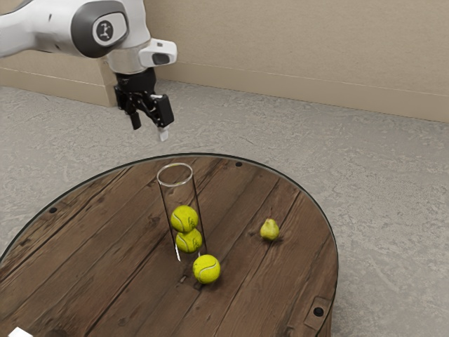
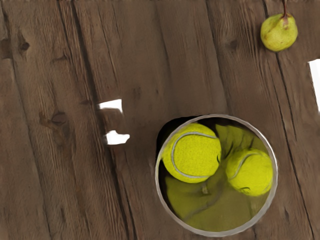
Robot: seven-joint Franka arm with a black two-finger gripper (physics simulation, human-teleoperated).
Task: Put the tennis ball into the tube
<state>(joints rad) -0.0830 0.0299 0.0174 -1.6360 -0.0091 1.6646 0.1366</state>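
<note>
Exterior view: the gripper (image 1: 149, 131) has its fingers apart; the loose tennis ball (image 1: 206, 269) lies inside the table (image 1: 98, 253) edge, beside the tube (image 1: 178, 193), whose upper ball (image 1: 184, 218) partly hides the lower ball (image 1: 189, 243).

In the exterior view, I lose the arm (image 1: 38, 29) past the upper left edge, and the round table (image 1: 105, 232) past the left and lower edges. A white thing (image 1: 19, 333) and a dark patch (image 1: 57, 334) are cut off down there; I can't tell what they are. The upper ball (image 1: 184, 218) partly hides the lower ball (image 1: 189, 242) in the tube (image 1: 175, 168). In the wrist view, the edge clips the stem (image 2: 285, 7) of the pear (image 2: 279, 32) and a white shape (image 2: 315, 85) I can't identify.
</note>
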